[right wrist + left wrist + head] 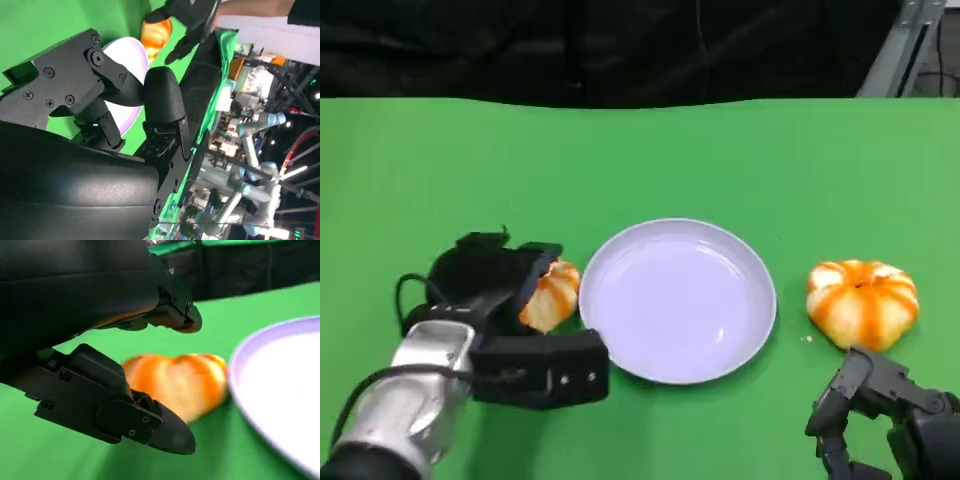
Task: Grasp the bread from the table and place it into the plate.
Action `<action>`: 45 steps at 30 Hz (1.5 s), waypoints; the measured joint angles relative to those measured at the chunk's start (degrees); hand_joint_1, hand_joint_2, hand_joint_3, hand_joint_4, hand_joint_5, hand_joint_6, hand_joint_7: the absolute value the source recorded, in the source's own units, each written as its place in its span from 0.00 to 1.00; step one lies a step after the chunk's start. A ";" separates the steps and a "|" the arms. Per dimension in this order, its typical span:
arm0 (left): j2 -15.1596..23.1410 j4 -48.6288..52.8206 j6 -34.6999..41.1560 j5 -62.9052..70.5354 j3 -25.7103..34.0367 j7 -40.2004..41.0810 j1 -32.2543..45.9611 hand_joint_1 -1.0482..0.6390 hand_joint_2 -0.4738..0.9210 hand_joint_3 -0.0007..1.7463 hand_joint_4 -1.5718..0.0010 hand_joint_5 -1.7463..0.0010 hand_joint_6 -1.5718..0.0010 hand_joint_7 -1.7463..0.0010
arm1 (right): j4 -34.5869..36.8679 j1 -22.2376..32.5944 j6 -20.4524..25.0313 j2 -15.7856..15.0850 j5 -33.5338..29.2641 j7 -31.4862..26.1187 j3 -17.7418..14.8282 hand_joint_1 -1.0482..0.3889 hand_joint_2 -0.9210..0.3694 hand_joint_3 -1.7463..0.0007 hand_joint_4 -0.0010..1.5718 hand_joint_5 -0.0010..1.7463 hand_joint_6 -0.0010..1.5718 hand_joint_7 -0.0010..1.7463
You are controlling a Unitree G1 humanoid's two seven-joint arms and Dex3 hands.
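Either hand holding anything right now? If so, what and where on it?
The left hand has its fingers around the small bread beside the plate, at its outer end; firm grip can't be confirmed. The right hand holds nothing.

This looks like a robotics lab. Beyond the green-covered surface stand other robot arms, metal framing and, blurrily, cluttered benches, with black curtain behind.

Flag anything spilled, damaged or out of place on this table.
Nothing stands out. The plate sits flat and empty, one bread lies beside it between the left hand's fingers, and another bread rests intact near the right hand.
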 measured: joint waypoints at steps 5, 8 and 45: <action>-0.30 6.68 0.30 -2.38 -1.91 1.48 -2.14 0.09 1.00 0.03 0.83 0.96 0.74 1.00 | -0.06 -0.28 -0.03 0.09 0.01 -0.04 0.06 0.66 0.30 0.33 0.53 1.00 0.48 0.90; -0.48 8.22 0.35 -3.15 -3.08 2.46 -2.55 0.10 1.00 0.03 0.83 0.96 0.74 1.00 | -0.06 -0.30 -0.04 0.13 0.02 -0.04 0.06 0.66 0.30 0.33 0.53 1.00 0.48 0.89; -0.13 20.04 -12.11 -14.40 -5.24 12.91 -5.57 0.60 0.98 0.01 0.39 0.37 0.24 0.82 | -0.49 -0.29 -0.14 0.27 0.09 -0.13 0.03 0.65 0.30 0.32 0.53 1.00 0.48 0.89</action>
